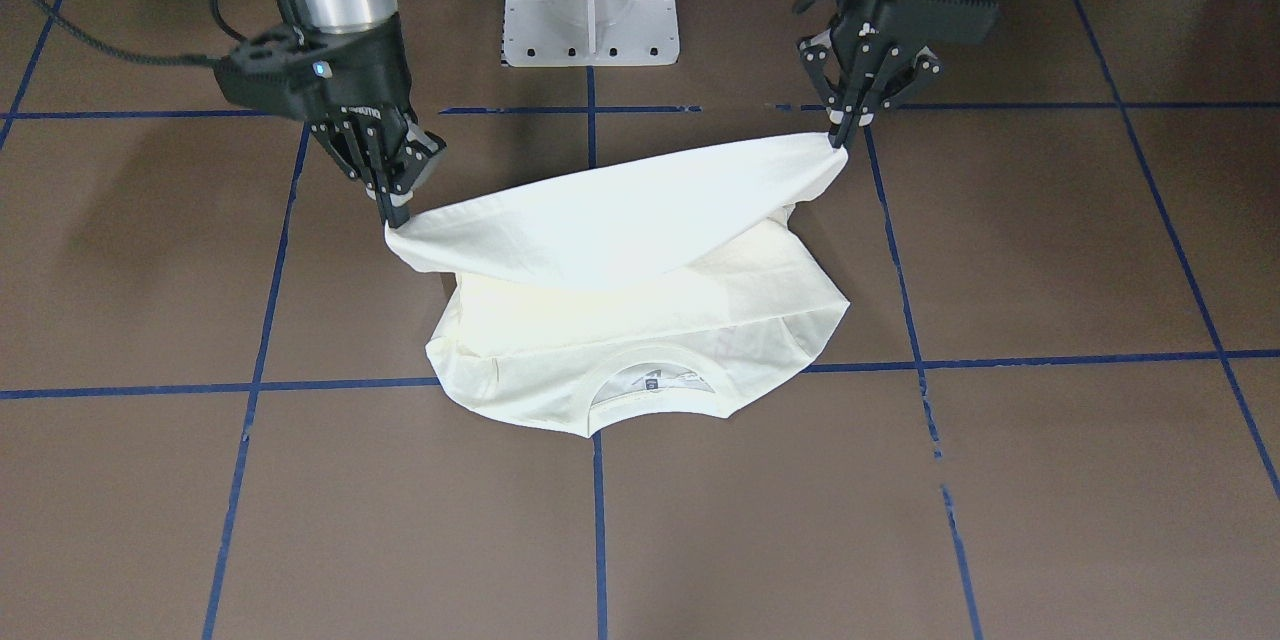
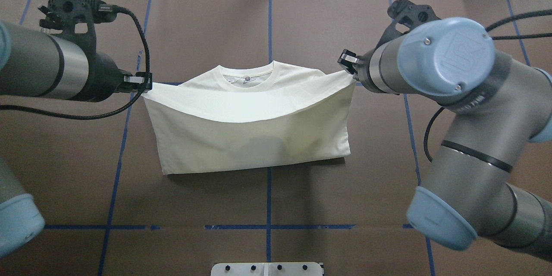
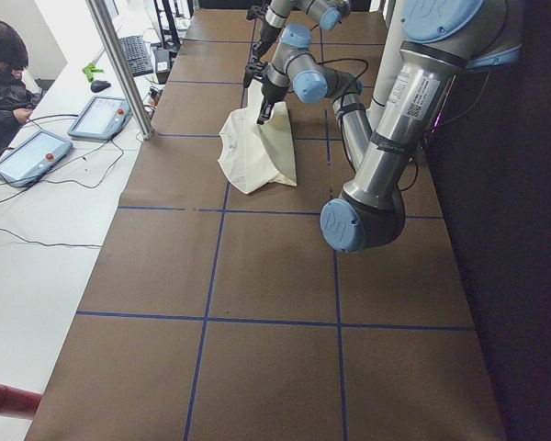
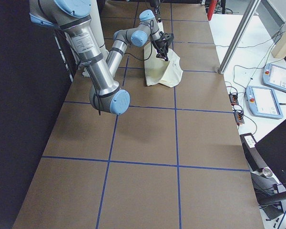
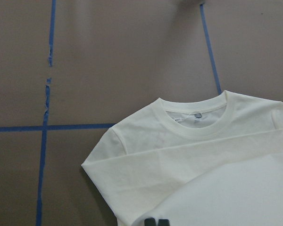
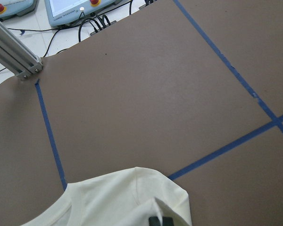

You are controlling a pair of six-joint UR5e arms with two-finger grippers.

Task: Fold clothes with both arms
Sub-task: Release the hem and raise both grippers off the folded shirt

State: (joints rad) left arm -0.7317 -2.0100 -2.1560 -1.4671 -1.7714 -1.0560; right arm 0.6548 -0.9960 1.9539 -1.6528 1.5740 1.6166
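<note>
The cream-white shirt [image 1: 620, 220] lies partly folded on the brown table, plain side up, its collar [image 1: 652, 390] on the side away from the robot. Its near edge hangs lifted in a sagging band between the two grippers. My left gripper [image 1: 838, 138] is shut on one corner of that edge, and my right gripper [image 1: 396, 216] is shut on the other. In the overhead view the shirt [image 2: 254, 133] spans from the left gripper [image 2: 145, 83] to the right gripper [image 2: 351, 70]. The left wrist view shows the collar [image 5: 194, 120] and the raised fold. No print shows but the small neck label.
The white pedestal base [image 1: 590, 0] stands at the robot's edge of the table. Blue tape lines [image 2: 269, 26] cross the brown surface. Beyond the far edge are an aluminium post [image 3: 119, 64], teach pendants [image 4: 264, 100] with cables, and a seated person [image 3: 5, 83].
</note>
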